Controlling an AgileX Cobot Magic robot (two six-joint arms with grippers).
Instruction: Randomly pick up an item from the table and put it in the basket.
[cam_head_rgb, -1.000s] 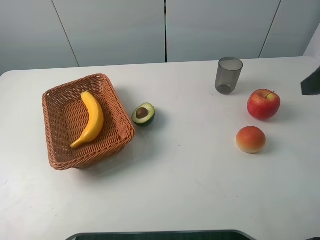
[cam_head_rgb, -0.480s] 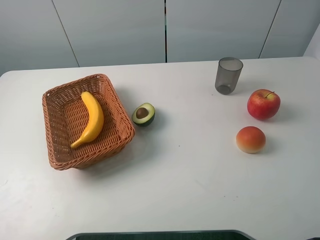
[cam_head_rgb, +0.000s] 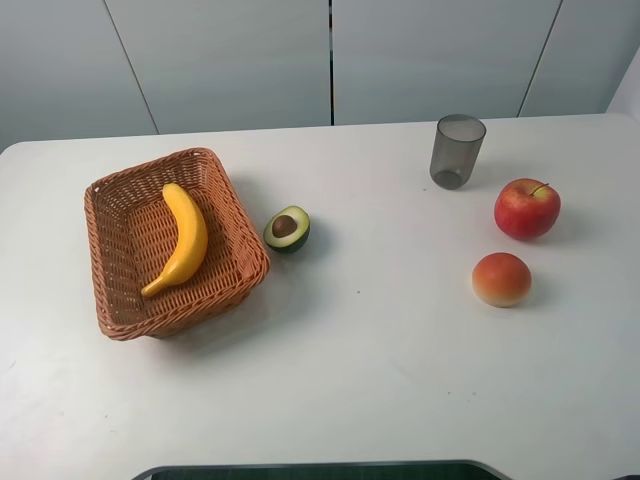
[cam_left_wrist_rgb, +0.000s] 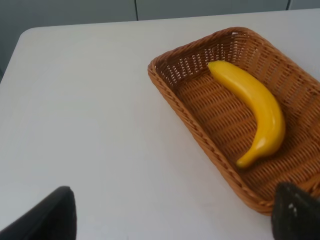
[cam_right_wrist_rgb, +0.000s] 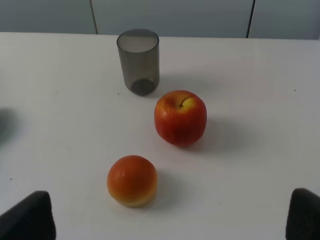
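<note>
The left gripper (cam_left_wrist_rgb: 170, 215) showed only two dark fingertips (cam_left_wrist_rgb: 50, 215) at the lower corners of its wrist view, set wide apart with nothing between them. The right gripper (cam_right_wrist_rgb: 170, 215) looked the same in its own wrist view: two dark fingertips (cam_right_wrist_rgb: 27, 215) spread wide and empty. Neither arm appeared in the high view, so both seemed pulled back off the work area, each wrist camera looking down at a slant over its own part of the table (cam_head_rgb: 380, 360).

The banana (cam_head_rgb: 182, 238) lay inside the wicker basket (cam_head_rgb: 235, 262), its thick end toward 12 o'clock and its tip toward 7 o'clock, resting on the woven floor. With the fruit already in the basket and both grippers empty, the placing step seemed complete.

Seen from above, the basket sat at about 9 o'clock on the table. A halved avocado (cam_head_rgb: 287, 228) lay just beside the basket's 3 o'clock side, apart from it. Well off toward 2 o'clock stood a grey translucent cup (cam_head_rgb: 457, 150), upright. A red apple (cam_head_rgb: 527, 208) sat near it at 3 o'clock, with an orange-red round fruit (cam_head_rgb: 501, 279) close by toward 4 o'clock.
</note>
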